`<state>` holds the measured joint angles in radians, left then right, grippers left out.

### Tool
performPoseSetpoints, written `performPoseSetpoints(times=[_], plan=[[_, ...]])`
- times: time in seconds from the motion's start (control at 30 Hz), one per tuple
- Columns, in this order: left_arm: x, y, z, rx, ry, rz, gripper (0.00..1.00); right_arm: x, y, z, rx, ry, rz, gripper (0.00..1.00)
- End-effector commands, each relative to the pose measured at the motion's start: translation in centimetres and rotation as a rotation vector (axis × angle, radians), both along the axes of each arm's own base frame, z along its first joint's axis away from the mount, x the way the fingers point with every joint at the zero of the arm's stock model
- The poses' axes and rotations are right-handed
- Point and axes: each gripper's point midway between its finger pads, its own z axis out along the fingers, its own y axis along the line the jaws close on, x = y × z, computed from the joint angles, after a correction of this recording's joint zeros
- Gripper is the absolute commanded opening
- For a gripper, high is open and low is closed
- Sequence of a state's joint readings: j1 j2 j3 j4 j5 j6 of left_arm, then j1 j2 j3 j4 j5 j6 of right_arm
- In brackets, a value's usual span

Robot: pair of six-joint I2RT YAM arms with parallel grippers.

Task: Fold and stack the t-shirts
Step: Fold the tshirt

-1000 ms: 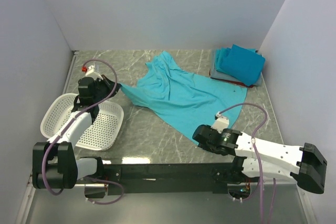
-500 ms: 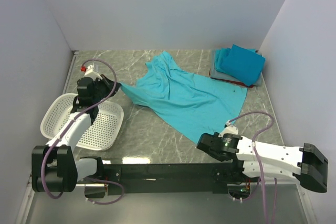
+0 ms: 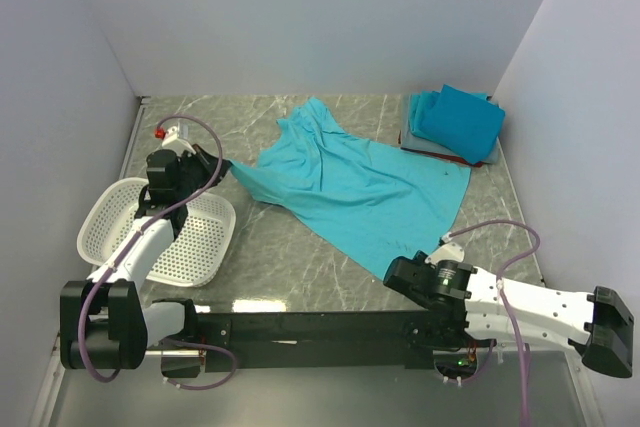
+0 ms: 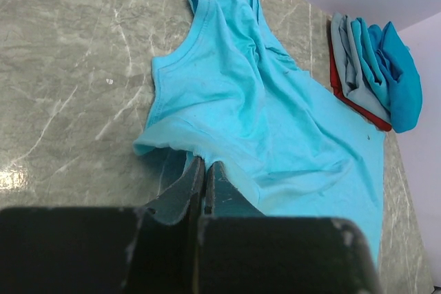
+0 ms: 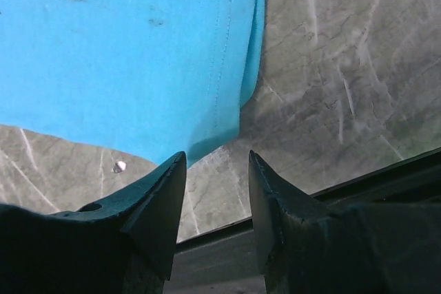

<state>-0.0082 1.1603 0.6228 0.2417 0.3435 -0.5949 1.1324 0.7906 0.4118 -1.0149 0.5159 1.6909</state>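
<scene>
A teal t-shirt [image 3: 350, 182] lies spread and wrinkled across the middle of the table. My left gripper [image 3: 222, 166] is shut on its left edge, and the left wrist view shows the cloth [image 4: 262, 108] pinched at the tips of the gripper [image 4: 204, 163]. My right gripper [image 3: 392, 270] stands open near the table's front edge with nothing between its fingers. In the right wrist view the shirt's near corner [image 5: 124, 53] lies just beyond the gripper [image 5: 217, 158]. A stack of folded t-shirts [image 3: 455, 125], teal over grey-blue and red, sits at the back right [image 4: 375, 74].
A white perforated basket [image 3: 110, 212] stands at the left, under my left arm. Walls close in the table on the left, back and right. A black rail [image 3: 320, 325] runs along the near edge.
My right arm has drawn back toward the near edge and to the right, away from the shirt's corner, jaws still open. The left gripper and the shirt have stayed put.
</scene>
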Motion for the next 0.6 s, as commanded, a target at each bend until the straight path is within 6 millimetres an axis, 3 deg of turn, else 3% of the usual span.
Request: performPoseSetpoints(times=[0.0,0.57], plan=[[-0.1,-0.1,1.7,-0.005,-0.063,-0.016,0.01,1.1,-0.7,0.4,-0.039,-0.056,-0.037,0.49],[-0.2,-0.3,1.4,-0.008,-0.061,-0.023,0.01,2.7,0.2,-0.4,-0.061,-0.054,-0.014,0.44]])
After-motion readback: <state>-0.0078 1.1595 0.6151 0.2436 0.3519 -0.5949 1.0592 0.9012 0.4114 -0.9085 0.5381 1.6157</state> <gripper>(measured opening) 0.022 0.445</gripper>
